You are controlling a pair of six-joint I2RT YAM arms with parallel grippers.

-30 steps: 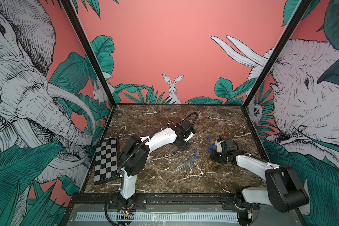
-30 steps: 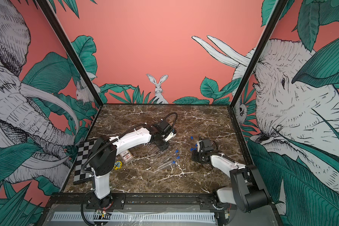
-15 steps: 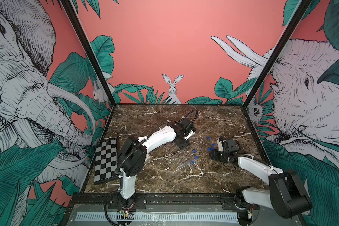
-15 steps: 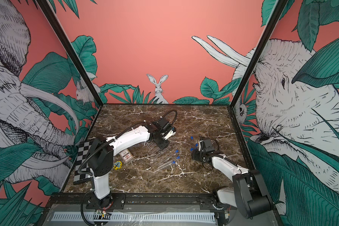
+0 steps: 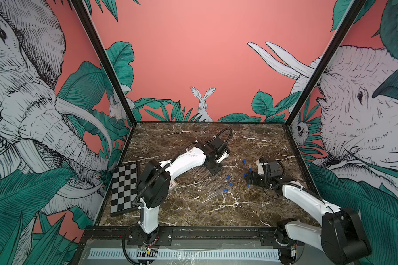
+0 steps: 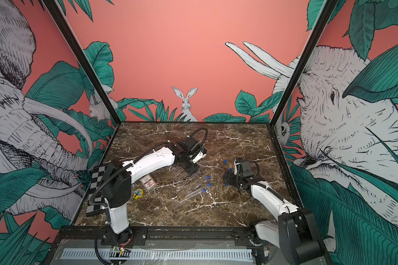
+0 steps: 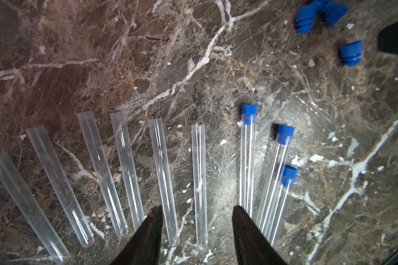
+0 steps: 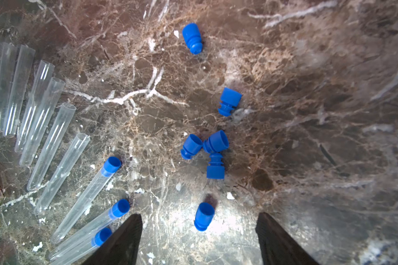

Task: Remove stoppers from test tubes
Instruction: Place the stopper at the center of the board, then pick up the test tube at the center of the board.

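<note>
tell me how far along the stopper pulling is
Done: six open test tubes lie in a row, with six loose stoppers off to one side. In hand: nothing; the left gripper and right gripper both stand open and empty. Still to do: three stoppered tubes at the row's end.

The place was a robot test cell rather than a living or working room. Black frame posts (image 5: 106,68) held printed wall panels (image 5: 205,57) of elephants, a rabbit and leaves around a marble-patterned surface (image 5: 193,135). A left arm (image 5: 184,163) and a right arm (image 5: 303,197), both white, were mounted on a front rail (image 5: 216,234). A checkerboard (image 5: 124,185) and clear test tubes (image 7: 199,183) lay on the surface.
</note>
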